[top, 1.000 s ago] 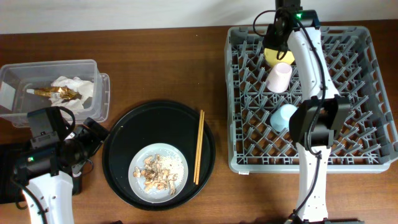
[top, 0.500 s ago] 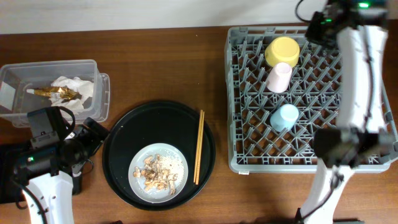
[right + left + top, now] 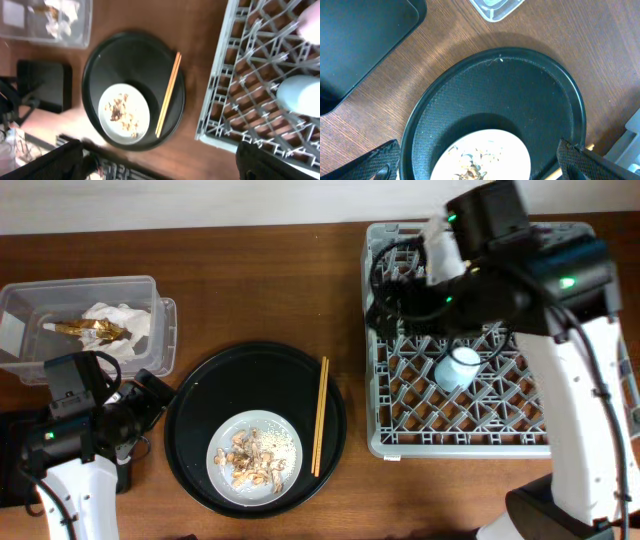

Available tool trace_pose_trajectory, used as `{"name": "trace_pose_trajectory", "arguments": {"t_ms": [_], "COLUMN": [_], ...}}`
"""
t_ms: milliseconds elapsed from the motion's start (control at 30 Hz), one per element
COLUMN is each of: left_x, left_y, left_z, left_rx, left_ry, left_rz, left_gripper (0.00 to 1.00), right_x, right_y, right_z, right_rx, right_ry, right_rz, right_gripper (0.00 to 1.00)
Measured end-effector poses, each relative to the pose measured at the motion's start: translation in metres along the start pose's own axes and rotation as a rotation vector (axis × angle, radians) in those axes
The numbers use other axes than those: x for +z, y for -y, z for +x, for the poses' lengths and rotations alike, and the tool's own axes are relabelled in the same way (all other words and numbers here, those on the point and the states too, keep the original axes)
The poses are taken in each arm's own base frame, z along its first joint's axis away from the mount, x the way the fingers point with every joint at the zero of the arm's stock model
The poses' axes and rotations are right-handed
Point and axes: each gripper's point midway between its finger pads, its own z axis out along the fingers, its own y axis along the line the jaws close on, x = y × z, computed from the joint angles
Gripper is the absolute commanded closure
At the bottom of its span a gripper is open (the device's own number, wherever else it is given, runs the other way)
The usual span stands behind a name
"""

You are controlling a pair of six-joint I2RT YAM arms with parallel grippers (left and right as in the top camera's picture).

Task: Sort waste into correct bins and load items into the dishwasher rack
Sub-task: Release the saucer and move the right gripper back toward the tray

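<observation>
The grey-white plate (image 3: 256,457) with brown food scraps (image 3: 250,460) lies in the round black tray (image 3: 200,405), and the chopsticks (image 3: 320,416) rest beside it. A light blue cup (image 3: 460,368) sits in the dishwasher rack (image 3: 580,415). The pink cup (image 3: 312,22) shows only at the right wrist view's edge. My right arm (image 3: 520,270) hides the yellow bowl. My right gripper (image 3: 160,170) hangs high over the rack's left side, open and empty. At the tray's left rim my left gripper (image 3: 482,167) is open and empty. The napkin (image 3: 118,315) and gold wrapper (image 3: 90,329) lie in the clear tub (image 3: 30,305).
The shallow black tray (image 3: 360,35) lies left of the round tray, partly under my left arm in the overhead view. A corner of the clear tub (image 3: 495,7) shows at the top of the left wrist view. Brown tabletop separates the round tray from the rack.
My right gripper opened and left the yellow bowl at the rack's back. The arm then swung up and left across the rack, covering the bowl. The left arm stayed still.
</observation>
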Motion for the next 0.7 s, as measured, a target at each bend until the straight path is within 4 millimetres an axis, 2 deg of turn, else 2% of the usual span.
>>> {"name": "trace_pose_trajectory", "arguments": {"t_ms": [100,233,333,433,567,700], "left_x": [0.000,0.000,0.000,0.000,0.000,0.000], "left_y": [0.000,0.000,0.000,0.000,0.000,0.000], "left_z": [0.000,0.000,0.000,0.000,0.000,0.000], "left_rx": [0.000,0.000,0.000,0.000,0.000,0.000], "left_ry": [0.000,0.000,0.000,0.000,0.000,0.000], "left_rz": [0.001,0.001,0.001,0.001,0.001,0.001], "left_gripper": [0.01,0.01,0.01,0.01,0.01,0.01], "right_x": [0.033,0.040,0.059,0.069,0.076,0.098], "right_y": [-0.003,-0.007,-0.016,-0.027,-0.026,-0.019], "right_z": [0.004,-0.009,-0.009,-0.023,-0.025,-0.028], "right_rx": [-0.017,0.006,0.008,-0.016,0.025,0.060], "right_ry": [-0.051,-0.010,-0.046,-0.003,-0.009,-0.046], "right_rz": [0.006,-0.013,-0.015,-0.041,-0.039,-0.004], "right_gripper": [0.02,0.02,0.01,0.00,0.02,0.04]}}
